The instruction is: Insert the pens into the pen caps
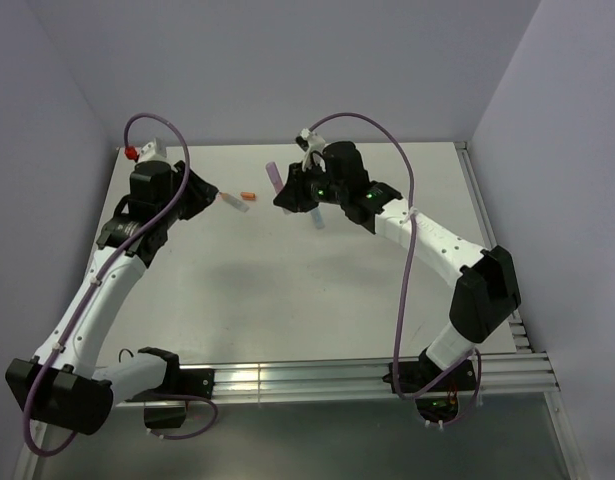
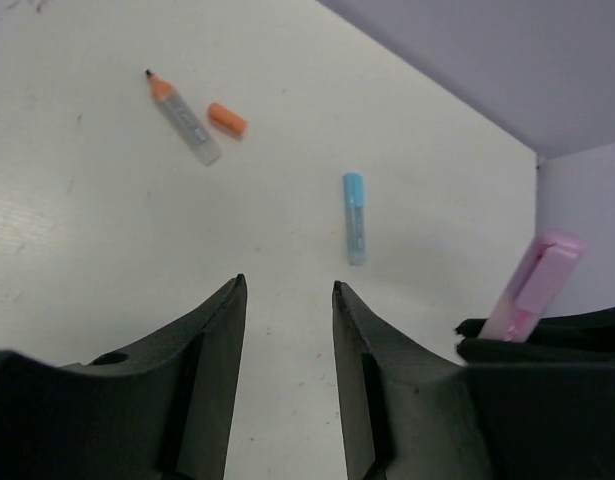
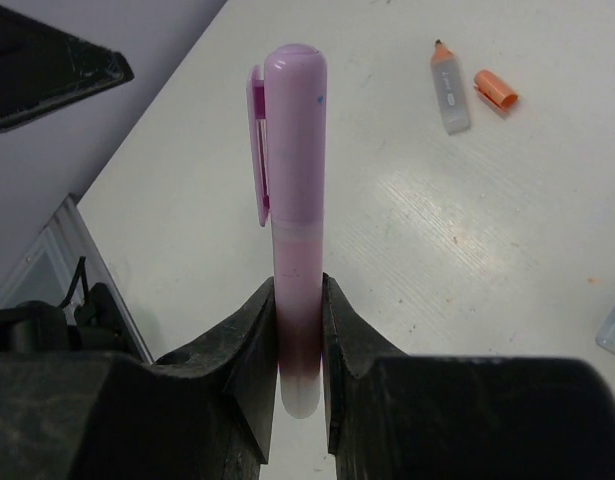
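My right gripper (image 3: 299, 300) is shut on the lower barrel of the pink pen (image 3: 292, 170), which points straight out with its pink cap and clip on the far end. From above, that pen (image 1: 274, 175) sticks up from the right gripper (image 1: 283, 197) over the table's back middle. The orange-tipped clear pen (image 2: 182, 118) lies bare on the table, with its orange cap (image 2: 227, 119) loose just beside it. The light blue pen (image 2: 354, 217) lies flat with a blue cap on one end. My left gripper (image 2: 287, 290) hangs open and empty, short of the blue pen.
Grey walls close in the white table (image 1: 287, 290) at the back and both sides. A metal rail (image 1: 337, 380) runs along the near edge by the arm bases. The two grippers are close together, and the left gripper (image 3: 47, 65) shows in the right wrist view.
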Action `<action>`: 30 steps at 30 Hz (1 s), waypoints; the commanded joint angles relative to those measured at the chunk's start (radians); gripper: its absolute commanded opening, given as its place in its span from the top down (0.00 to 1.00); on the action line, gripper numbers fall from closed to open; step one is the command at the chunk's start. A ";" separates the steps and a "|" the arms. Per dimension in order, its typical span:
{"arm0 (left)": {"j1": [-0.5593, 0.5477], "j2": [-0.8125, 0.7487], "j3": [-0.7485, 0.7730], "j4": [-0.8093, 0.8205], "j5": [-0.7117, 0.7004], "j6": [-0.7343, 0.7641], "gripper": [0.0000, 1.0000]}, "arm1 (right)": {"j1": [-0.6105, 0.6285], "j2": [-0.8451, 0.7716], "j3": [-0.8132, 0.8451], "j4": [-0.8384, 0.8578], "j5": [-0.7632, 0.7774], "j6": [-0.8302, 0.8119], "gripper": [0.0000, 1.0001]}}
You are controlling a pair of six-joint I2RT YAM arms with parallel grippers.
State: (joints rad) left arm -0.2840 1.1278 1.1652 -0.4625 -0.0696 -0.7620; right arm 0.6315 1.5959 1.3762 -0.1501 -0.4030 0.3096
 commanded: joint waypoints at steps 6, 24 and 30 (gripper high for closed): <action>0.085 -0.039 -0.113 0.012 0.077 0.070 0.57 | -0.131 0.074 0.046 -0.040 0.090 0.039 1.00; 0.207 0.061 -0.226 0.114 0.251 0.108 0.59 | -0.349 0.335 0.161 -0.207 0.119 0.016 0.91; 0.218 0.079 -0.225 0.116 0.263 0.109 0.59 | -0.355 0.464 0.280 -0.276 0.099 0.000 0.86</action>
State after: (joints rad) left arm -0.0746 1.2060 0.9352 -0.3923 0.1642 -0.6727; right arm 0.2752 2.0254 1.5852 -0.3840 -0.2920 0.3290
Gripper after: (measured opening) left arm 0.408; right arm 0.261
